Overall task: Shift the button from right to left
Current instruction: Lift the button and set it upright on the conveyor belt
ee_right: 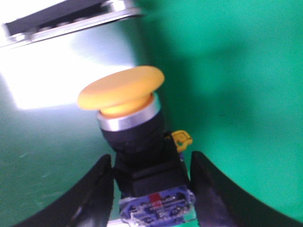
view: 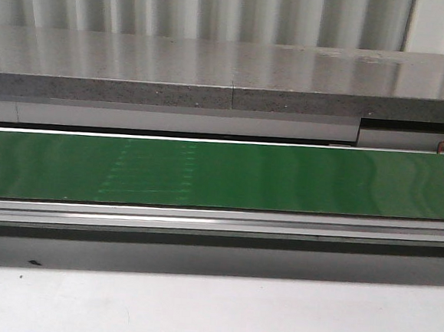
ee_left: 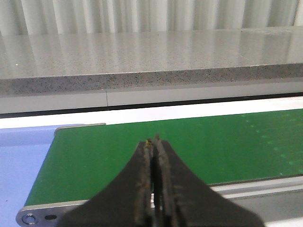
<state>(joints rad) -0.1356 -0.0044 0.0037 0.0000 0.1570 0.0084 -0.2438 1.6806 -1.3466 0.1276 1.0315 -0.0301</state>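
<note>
The button (ee_right: 124, 94) shows only in the right wrist view: a yellow-orange mushroom cap, silver ring, dark neck and blue block base. It lies tilted over the green belt (ee_right: 236, 71). My right gripper (ee_right: 151, 158) has a finger on each side of the base and looks shut on it. My left gripper (ee_left: 153, 139) is shut and empty, above the left end of the green belt (ee_left: 94, 151). Neither gripper nor the button shows in the front view, where the belt (view: 282, 178) is bare.
A grey speckled ledge (view: 229, 74) runs behind the belt, and a metal side rail (view: 217, 223) runs along its near edge. The belt's rounded end plate (ee_left: 33, 218) and a pale blue surface (ee_left: 21, 161) lie to the left. A metal frame (ee_right: 71, 21) edges the belt's right end.
</note>
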